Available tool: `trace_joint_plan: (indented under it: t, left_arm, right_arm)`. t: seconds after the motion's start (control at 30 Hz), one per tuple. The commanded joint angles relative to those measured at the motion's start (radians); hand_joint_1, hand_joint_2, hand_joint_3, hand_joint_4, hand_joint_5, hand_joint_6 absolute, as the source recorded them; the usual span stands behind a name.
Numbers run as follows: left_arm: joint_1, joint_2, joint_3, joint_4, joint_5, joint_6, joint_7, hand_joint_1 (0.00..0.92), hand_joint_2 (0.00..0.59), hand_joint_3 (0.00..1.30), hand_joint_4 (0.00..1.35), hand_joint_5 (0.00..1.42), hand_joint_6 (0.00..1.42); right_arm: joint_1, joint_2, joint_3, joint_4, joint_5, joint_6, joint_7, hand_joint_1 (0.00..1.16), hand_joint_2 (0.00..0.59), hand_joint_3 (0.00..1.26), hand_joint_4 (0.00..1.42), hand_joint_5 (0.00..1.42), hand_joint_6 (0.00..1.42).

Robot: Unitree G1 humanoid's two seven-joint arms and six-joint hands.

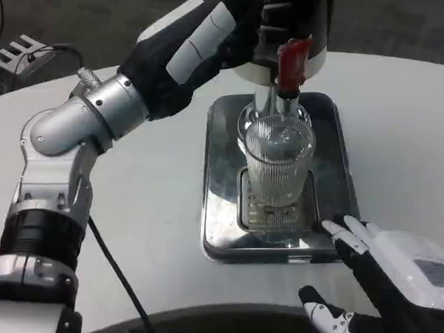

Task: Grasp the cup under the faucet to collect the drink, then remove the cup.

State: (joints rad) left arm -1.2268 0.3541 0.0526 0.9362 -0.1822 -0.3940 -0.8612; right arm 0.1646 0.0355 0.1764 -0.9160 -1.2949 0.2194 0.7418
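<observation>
— From the head view, where is the cup (279, 168) standing?

— Upright on the grate of the steel drip tray (222, 174), right under the faucet (282, 97) with its red handle (293, 62). The tray lies on the white table (157, 191).

— And the hands?

— The left hand (216, 34) is up at the dispenser (304, 23), its fingers laid against the top near the red handle. Whether they truly clasp anything there, I cannot tell; the dark fingers blur into the dark body. The right hand (381, 266) is held above the table, just beside the tray's near right corner, fingers (343, 235) spread and holding nothing.

— How would that cup handle, do you reckon?

— Clear, ribbed, stiff-walled, glass or hard plastic by the look. The ribs should give the fingers some bite, but it may be wet and slippery. If it fills, it will be heavier and apt to slosh. I would take it round the middle of the wall from the right side, below the rim, and keep it upright coming away.

— Any drink in it?

— Too clear to say.
</observation>
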Motion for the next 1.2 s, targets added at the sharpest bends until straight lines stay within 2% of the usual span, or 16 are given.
trace_joint_plan:
  t: [0.03, 0.2, 0.43, 0.8, 1.2]
  left_arm:
    - [-0.019, -0.018, -0.021, 0.041, 0.036, -0.015, -0.007, 0.000, 0.093, 0.16, 0.12, 0.26, 0.26]
    - [-0.020, -0.043, -0.029, 0.072, 0.061, -0.028, 0.006, 0.000, 0.094, 0.16, 0.12, 0.26, 0.27]
    - [-0.013, -0.048, -0.043, 0.094, 0.079, -0.049, 0.019, 0.000, 0.095, 0.16, 0.13, 0.27, 0.27]
    - [-0.001, -0.032, -0.119, 0.108, 0.178, -0.123, 0.012, 0.000, 0.091, 0.18, 0.14, 0.27, 0.27]
    - [-0.002, -0.015, -0.204, 0.147, 0.265, -0.202, 0.043, 0.000, 0.090, 0.19, 0.14, 0.26, 0.17]
  right_arm:
    - [0.006, 0.007, 0.002, -0.008, 0.009, 0.003, 0.004, 0.39, 0.461, 0.11, 0.00, 0.00, 0.08]
    - [0.006, 0.001, -0.005, -0.016, 0.015, 0.002, 0.007, 0.39, 0.461, 0.11, 0.00, 0.00, 0.08]
    - [0.016, -0.001, -0.005, -0.024, 0.022, 0.000, 0.011, 0.39, 0.461, 0.11, 0.00, 0.00, 0.08]
    - [0.035, 0.001, -0.004, -0.041, 0.027, 0.000, 0.009, 0.39, 0.461, 0.11, 0.00, 0.00, 0.08]
    - [0.040, 0.003, -0.043, -0.048, 0.090, 0.027, 0.010, 0.39, 0.461, 0.11, 0.00, 0.00, 0.07]
